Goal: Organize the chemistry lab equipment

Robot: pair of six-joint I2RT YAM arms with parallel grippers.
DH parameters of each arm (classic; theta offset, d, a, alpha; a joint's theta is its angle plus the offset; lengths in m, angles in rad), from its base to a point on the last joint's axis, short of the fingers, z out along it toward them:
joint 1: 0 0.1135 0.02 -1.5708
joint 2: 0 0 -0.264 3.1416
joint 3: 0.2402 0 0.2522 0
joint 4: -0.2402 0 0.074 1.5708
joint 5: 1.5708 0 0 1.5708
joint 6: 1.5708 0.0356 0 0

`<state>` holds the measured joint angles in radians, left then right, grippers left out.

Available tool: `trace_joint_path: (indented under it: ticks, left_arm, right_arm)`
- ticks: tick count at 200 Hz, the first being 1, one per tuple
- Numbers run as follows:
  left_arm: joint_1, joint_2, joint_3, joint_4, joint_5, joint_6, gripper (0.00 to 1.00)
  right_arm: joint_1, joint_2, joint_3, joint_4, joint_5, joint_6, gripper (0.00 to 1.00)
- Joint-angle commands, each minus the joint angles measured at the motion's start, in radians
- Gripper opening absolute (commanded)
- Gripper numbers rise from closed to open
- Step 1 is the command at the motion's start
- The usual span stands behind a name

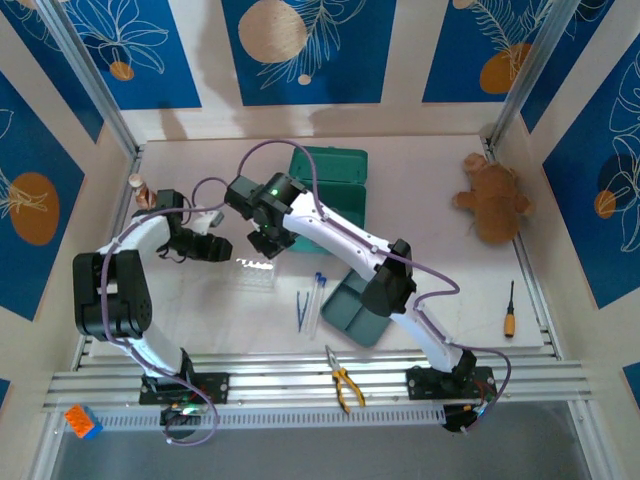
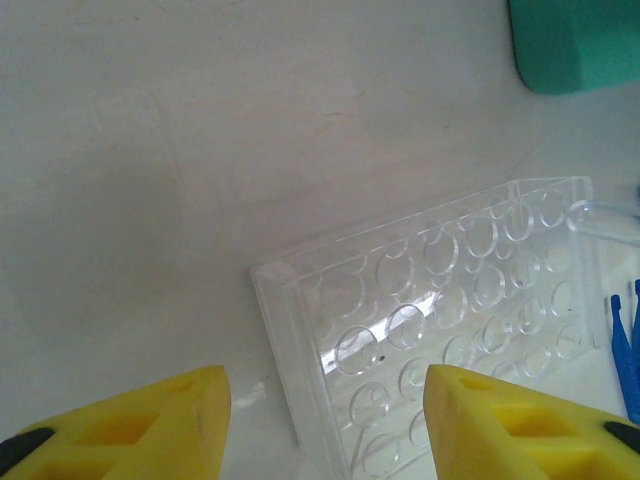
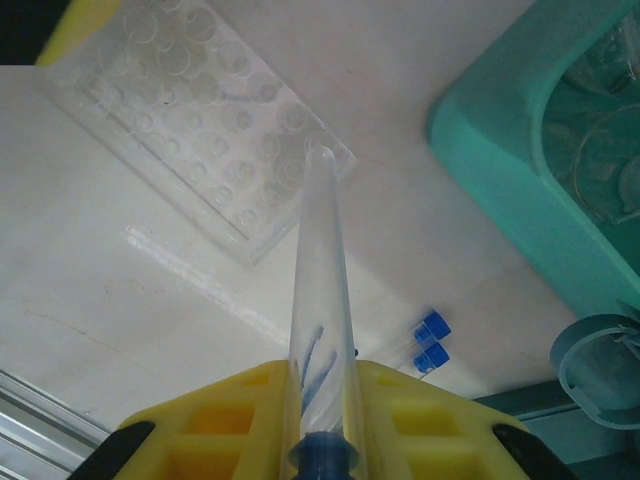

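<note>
Test tube [image 3: 322,280], clenched in the right tool [image 3: 320,400], points at a corner of the rack [image 3: 190,120]. Left tool [image 2: 325,420] hangs released nearby.

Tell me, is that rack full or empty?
Empty: the tube rack shows bare holes; the right gripper points a test tube at it.

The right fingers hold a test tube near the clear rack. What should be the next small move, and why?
Probably ease the test tube down so its rounded end enters a corner hole of the rack. The right gripper holds it at the capped end, its tip lies over that corner, and the left gripper stands open next to the rack.
</note>
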<state>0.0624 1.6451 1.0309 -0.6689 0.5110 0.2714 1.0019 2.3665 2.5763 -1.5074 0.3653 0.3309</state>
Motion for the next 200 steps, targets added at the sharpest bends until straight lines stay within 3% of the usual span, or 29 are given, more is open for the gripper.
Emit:
trace_joint_path:
  ticks: [1, 200]
  left_arm:
    - [-0.023, 0.015, -0.005, -0.008, 0.005, 0.026, 0.54]
    - [-0.115, 0.019, 0.002, -0.011, 0.010, 0.033, 0.53]
  right_arm:
    - [0.013, 0.006, -0.004, -0.002, -0.031, -0.020, 0.21]
    - [0.009, -0.009, -0.083, -0.018, -0.005, -0.025, 0.21]
